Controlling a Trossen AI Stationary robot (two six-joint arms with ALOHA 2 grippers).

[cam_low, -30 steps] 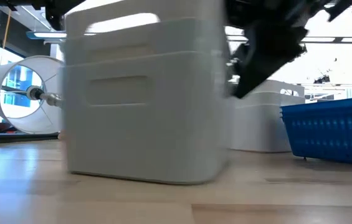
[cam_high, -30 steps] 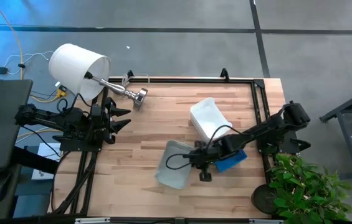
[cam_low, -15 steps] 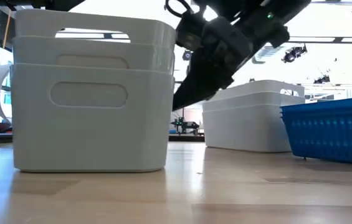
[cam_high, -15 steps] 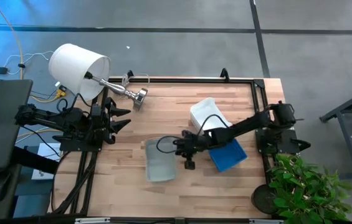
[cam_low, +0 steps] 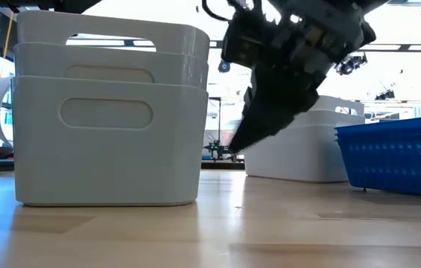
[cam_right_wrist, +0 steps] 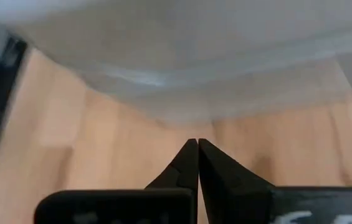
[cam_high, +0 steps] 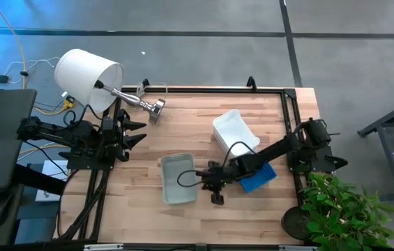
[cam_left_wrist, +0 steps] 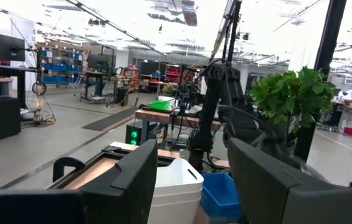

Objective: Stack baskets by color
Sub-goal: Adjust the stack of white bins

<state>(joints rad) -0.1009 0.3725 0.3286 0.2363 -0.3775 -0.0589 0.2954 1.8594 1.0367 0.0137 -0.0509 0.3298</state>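
While the left arm waited off the bench's left edge, its gripper [cam_high: 135, 132] stood with the fingers [cam_left_wrist: 126, 180] parted and nothing between them. The right arm reached low across the wooden bench [cam_high: 183, 132] from the right side. Its gripper [cam_high: 198, 175] had its two fingers [cam_right_wrist: 191, 158] pressed together to a point and held nothing. It sat just beside the right side of the pale grey baskets [cam_high: 177, 179]; from the high view I could not tell whether the tip touched them.

Those grey baskets stood nested in one stack near the front middle of the bench, open side up. In the low view the stack [cam_low: 109, 119] showed several rims one above another, with an oval handle slot in the front wall.

The white baskets [cam_high: 235, 132] stood nested farther back and to the right, well apart from the grey stack. The blue baskets [cam_high: 259, 178] lay just in front of the white ones, partly under the right arm.

A white lampshade [cam_high: 85, 77] on a metal stand [cam_high: 141, 104] lay tipped over at the bench's back left corner. A green plant [cam_high: 343, 209] stood off the bench's front right corner.
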